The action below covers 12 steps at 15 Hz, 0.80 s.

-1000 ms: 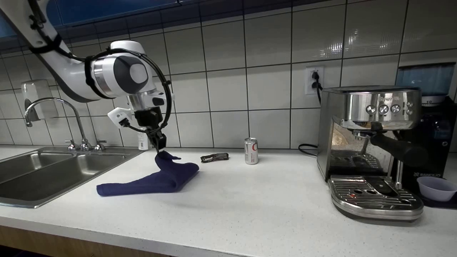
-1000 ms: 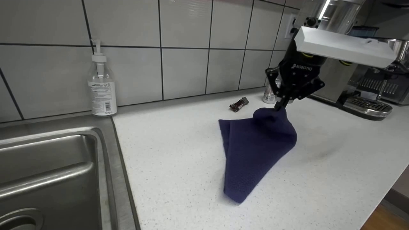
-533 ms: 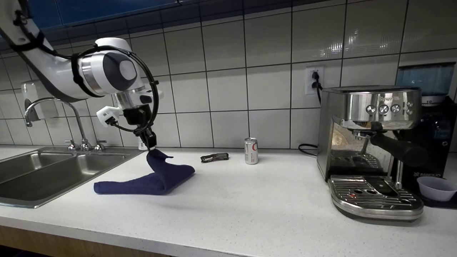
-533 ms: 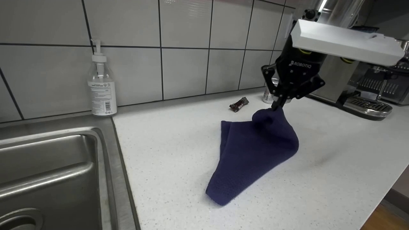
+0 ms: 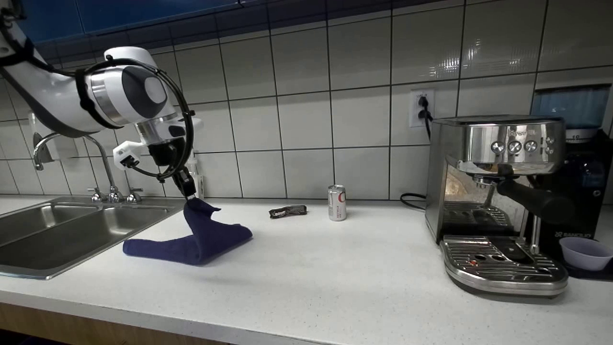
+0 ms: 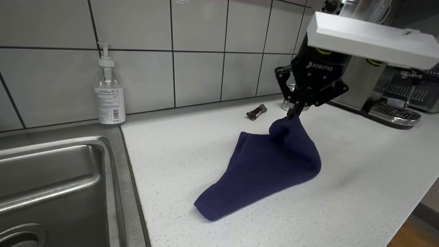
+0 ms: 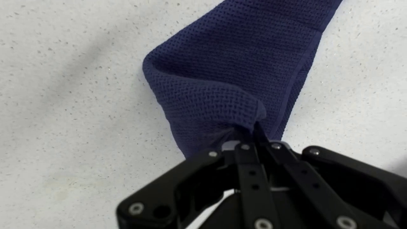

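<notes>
A dark blue, waffle-textured cloth (image 5: 210,242) is partly lifted off the white counter. My gripper (image 5: 189,196) is shut on one corner of it and points down. In an exterior view the cloth (image 6: 267,164) rises to my fingertips (image 6: 292,116) in a curled fold, and its far end lies flat on the counter toward the sink. In the wrist view the cloth (image 7: 241,47) runs up and away from my closed fingertips (image 7: 254,130). The fold hides part of the pinched corner.
A steel double sink (image 6: 130,206) with a faucet (image 5: 103,158) borders the counter. A pump bottle (image 6: 110,103) stands at the sink's corner. A small dark wrapped bar (image 5: 288,211) and a can (image 5: 337,203) sit near the tiled wall. An espresso machine (image 5: 498,143) stands farther along.
My gripper has moved toward the sink and slightly up with the cloth corner held. The cloth's lying end has swung and slid toward the sink.
</notes>
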Available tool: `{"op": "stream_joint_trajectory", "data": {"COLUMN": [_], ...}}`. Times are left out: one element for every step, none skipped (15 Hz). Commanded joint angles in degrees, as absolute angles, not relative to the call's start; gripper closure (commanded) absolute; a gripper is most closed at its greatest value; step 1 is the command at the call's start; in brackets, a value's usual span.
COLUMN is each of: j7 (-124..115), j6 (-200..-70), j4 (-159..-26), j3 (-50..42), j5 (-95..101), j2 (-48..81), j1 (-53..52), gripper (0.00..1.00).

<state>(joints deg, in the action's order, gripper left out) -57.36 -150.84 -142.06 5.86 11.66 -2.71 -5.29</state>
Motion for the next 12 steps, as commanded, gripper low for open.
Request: {"op": "stream_joint_trajectory", "data": {"j7": [-60.9, -61.3, -61.4, -61.2, -61.4, -61.4, -61.4, -61.3, -61.4, -61.2, -61.0, -60.9], "j6": [-149.8, -149.8, -149.8, -149.7, -149.9, -149.9, -150.0, -150.1, -150.2, -150.1, -150.2, -150.3], "j4": [-143.1, -142.9, -142.8, -142.5, -142.3, -142.2, -142.1, -141.9, -141.7, -141.5, -141.4, -141.3], "j3": [7.3, 7.6, 7.8, 8.0, 8.1, 8.2, 8.3, 8.3, 8.3, 8.3, 8.2, 8.1], "j5": [13.2, 13.2, 13.1, 12.9, 13.1, 12.9, 12.9, 12.8, 12.8, 12.7, 12.5, 12.4], "j2": [-5.3, -5.3, -5.3, -5.2, -5.1, -5.1, -5.1, -4.9, -4.8, -4.7, -4.8, -4.8], "j1": [-5.3, -5.4, -5.4, -5.3, -5.3, -5.2, -5.2, -5.2, -5.1, -5.1, -5.1, -5.0], "gripper": [0.99, 0.99, 0.99, 0.99, 0.99, 0.99, 0.99, 0.99, 0.99, 0.99, 0.99, 0.99]}}
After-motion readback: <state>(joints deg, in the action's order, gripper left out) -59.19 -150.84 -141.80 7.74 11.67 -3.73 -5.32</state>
